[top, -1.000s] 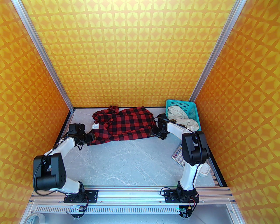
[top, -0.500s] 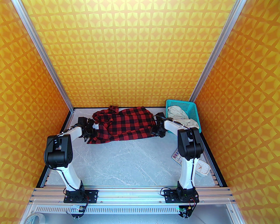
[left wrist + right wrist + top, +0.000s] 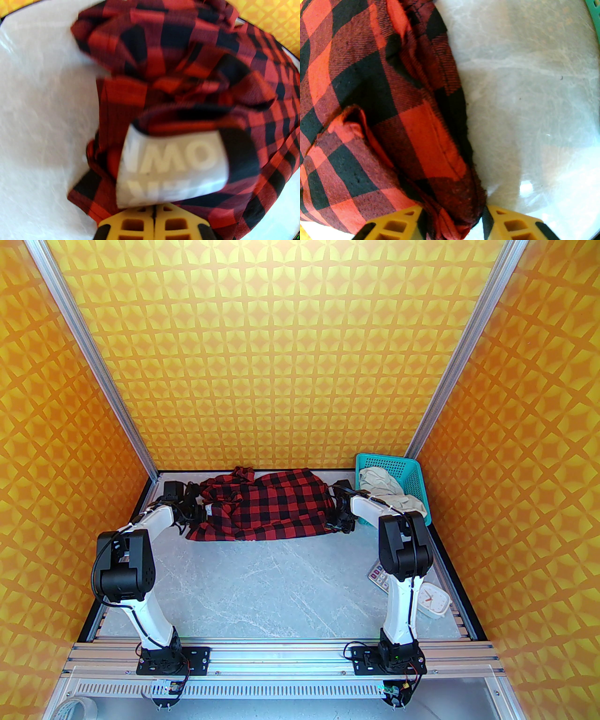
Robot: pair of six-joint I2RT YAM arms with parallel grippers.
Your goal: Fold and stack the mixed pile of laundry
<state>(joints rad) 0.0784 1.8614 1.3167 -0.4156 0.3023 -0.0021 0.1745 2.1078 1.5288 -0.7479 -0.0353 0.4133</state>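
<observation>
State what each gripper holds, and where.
Left gripper: shut at the shirt's left edge by the white lettering. Right gripper: jaws around its bunched right edge.

Tabletop as I see it from the overhead camera: grey marbled table [image 3: 262,587]. Lying directly on it are the red-and-black check shirt [image 3: 267,514] at 12 o'clock, the teal basket [image 3: 412,474] at 2 o'clock, the calculator [image 3: 380,578] and, just beside it, a small white clock [image 3: 432,600] at 4 o'clock
</observation>
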